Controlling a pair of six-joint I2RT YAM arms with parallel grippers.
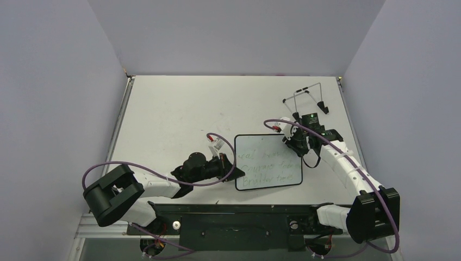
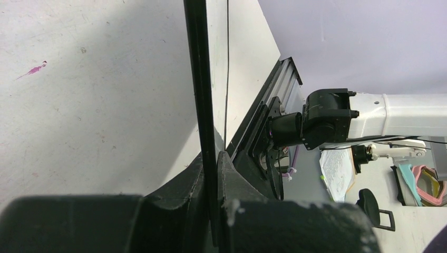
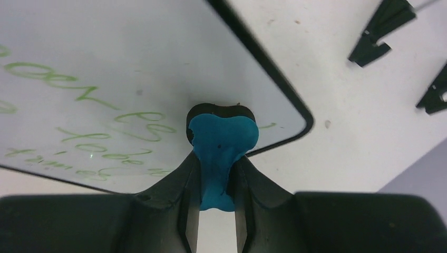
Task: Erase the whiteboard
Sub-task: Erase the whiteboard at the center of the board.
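Left gripper [image 1: 225, 163] is clamping whiteboard [image 1: 269, 163] rim; right gripper [image 3: 217, 167] is pinching blue eraser [image 3: 222, 136]. Pad seemingly touching corner. Wants pressing flat, sweeping over green writing [image 3: 87, 96].

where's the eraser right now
Right wrist view: the eraser is pinched in the right gripper, its blue head at the whiteboard's far right corner, with the wire stand just beyond.

The top camera hangs high behind the left arm [image 1: 147, 185] and right arm [image 1: 340, 160], facing down and forward over the whole table [image 1: 174, 109]. The left wrist camera sits low and close, sighting edge-on along the whiteboard [image 2: 202, 105] toward the right arm's base. The right wrist camera looks down from very near, past the eraser [image 3: 221, 142], onto the whiteboard's corner. All three views share the whiteboard.
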